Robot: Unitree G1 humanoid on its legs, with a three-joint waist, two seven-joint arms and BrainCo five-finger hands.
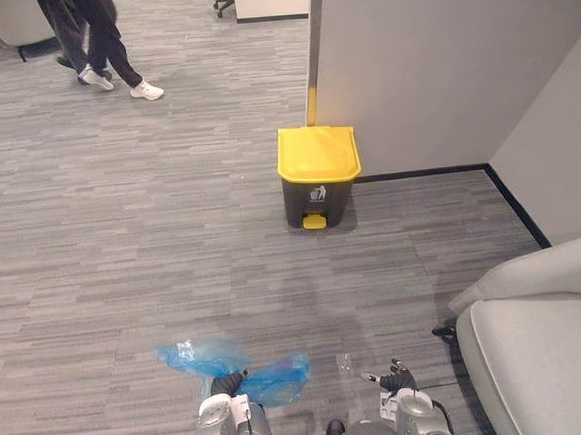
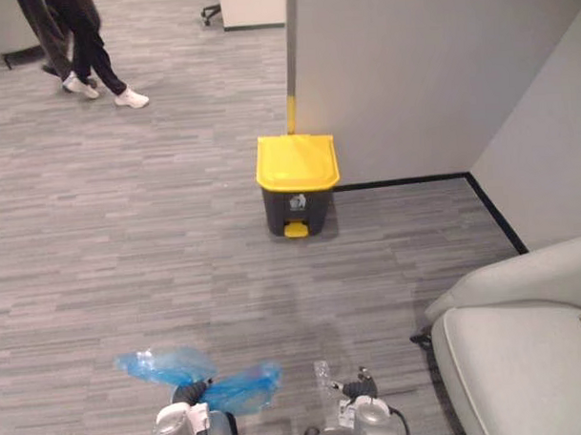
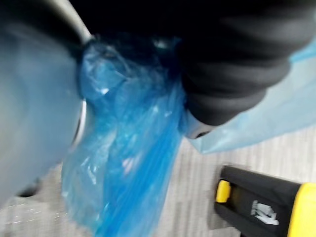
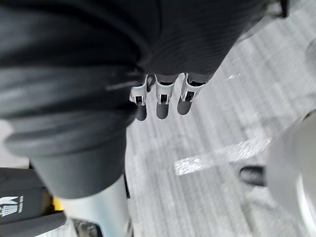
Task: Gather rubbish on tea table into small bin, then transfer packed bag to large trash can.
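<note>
While the large trash can stands well ahead with its yellow lid down, the left eye view has the left hand clenched on the blue bag. Walk close and press the pedal first. In the left wrist view, plastic bunches under the cover, so a firm grip matters. In the right wrist view, the right hand hangs with fingers loosely straight, free to lift the lid.

Grey striped carpet covered the floor; a pale wall with black skirting rose behind, a light armchair at right.
</note>
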